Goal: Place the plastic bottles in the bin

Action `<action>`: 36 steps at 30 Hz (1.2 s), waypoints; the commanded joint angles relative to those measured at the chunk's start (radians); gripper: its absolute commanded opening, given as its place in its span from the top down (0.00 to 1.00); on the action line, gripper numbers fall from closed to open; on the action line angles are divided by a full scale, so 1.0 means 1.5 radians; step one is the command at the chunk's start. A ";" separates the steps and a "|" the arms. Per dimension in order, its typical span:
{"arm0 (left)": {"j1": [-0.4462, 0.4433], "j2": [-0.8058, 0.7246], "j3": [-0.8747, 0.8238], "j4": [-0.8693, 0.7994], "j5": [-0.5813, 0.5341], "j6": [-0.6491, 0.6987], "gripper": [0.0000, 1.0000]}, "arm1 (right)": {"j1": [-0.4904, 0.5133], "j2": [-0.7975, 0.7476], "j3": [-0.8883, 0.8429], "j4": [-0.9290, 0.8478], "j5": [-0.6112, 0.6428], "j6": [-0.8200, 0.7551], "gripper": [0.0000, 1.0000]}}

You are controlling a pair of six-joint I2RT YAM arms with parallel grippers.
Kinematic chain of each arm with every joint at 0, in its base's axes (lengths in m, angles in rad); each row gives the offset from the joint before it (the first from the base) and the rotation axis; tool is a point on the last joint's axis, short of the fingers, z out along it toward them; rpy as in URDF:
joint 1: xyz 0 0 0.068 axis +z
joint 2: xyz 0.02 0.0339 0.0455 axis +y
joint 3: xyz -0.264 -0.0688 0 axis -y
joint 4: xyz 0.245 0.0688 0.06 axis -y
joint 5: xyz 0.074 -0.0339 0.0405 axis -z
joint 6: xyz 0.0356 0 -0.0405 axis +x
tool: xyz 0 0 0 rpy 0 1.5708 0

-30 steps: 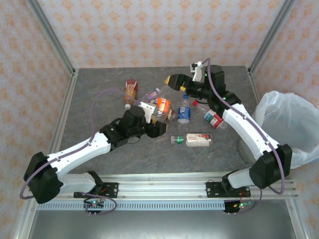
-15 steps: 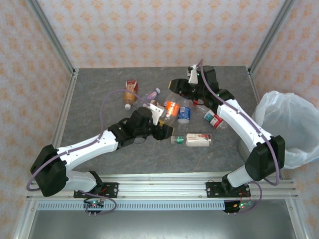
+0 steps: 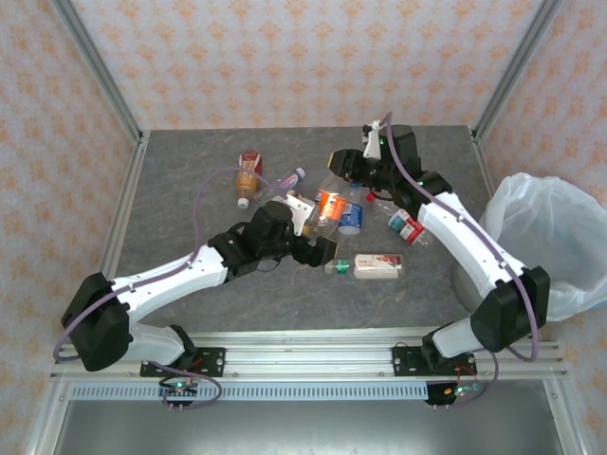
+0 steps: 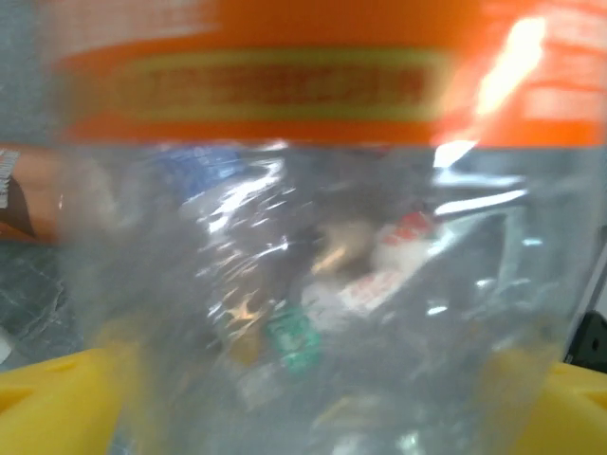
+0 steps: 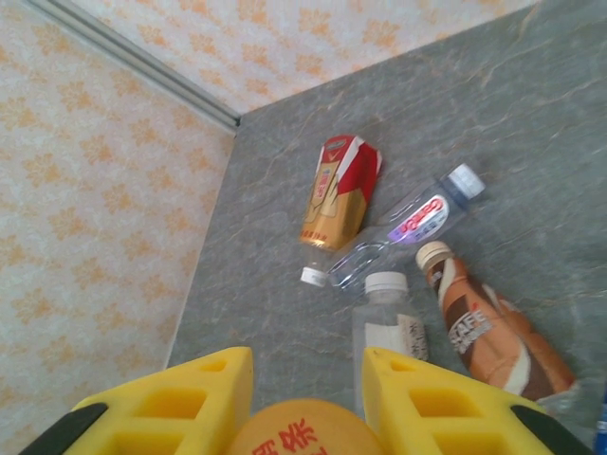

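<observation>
The bottle is clear and crumpled, with an orange label and an orange cap printed with red characters. It is held in the air above the middle of the table, between the two grippers, cap toward the far side. The right gripper pinches the cap, its yellow fingers pressed against both sides. The left gripper is at the bottle's near end, jaws spread wide on either side of the clear body; whether they touch it I cannot tell. Other bottles lie scattered on the table below and around it. The bin, lined with a white bag, stands at the right edge, well apart.
</observation>
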 commanded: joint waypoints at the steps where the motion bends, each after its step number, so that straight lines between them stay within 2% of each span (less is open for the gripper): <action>1: -0.004 -0.046 -0.010 0.013 -0.035 0.011 0.00 | -0.001 -0.064 0.006 -0.047 0.112 -0.056 1.00; 5: -0.003 -0.100 -0.052 0.066 -0.069 0.007 0.00 | -0.001 -0.130 -0.004 -0.085 0.241 -0.121 1.00; 7: -0.003 -0.120 -0.067 0.077 -0.114 0.001 0.00 | -0.001 -0.166 0.005 -0.106 0.318 -0.151 1.00; 9: -0.001 -0.137 -0.088 0.085 -0.189 -0.015 0.00 | -0.001 -0.222 0.019 -0.120 0.396 -0.181 1.00; 15: 0.013 -0.149 -0.147 0.124 -0.323 -0.073 0.00 | -0.001 -0.368 0.022 -0.080 0.558 -0.269 1.00; 18: 0.035 -0.127 -0.158 0.159 -0.274 -0.101 0.00 | -0.001 -0.423 0.017 -0.052 0.621 -0.307 1.00; 21: 0.036 -0.119 -0.189 0.234 -0.271 -0.110 0.00 | -0.001 -0.456 0.024 -0.028 0.676 -0.354 1.00; 26: 0.041 -0.117 -0.166 0.174 -0.305 -0.083 0.00 | 0.000 -0.476 0.037 0.032 0.798 -0.477 1.00; 29: 0.049 -0.125 -0.177 0.179 -0.278 -0.084 0.00 | -0.001 -0.468 0.048 0.076 0.868 -0.567 1.00; 33: 0.053 -0.127 -0.185 0.181 -0.273 -0.094 0.00 | -0.003 -0.453 0.024 0.195 0.954 -0.712 1.00; 36: 0.064 -0.122 -0.187 0.184 -0.269 -0.107 0.00 | -0.020 -0.456 -0.028 0.276 0.979 -0.750 1.00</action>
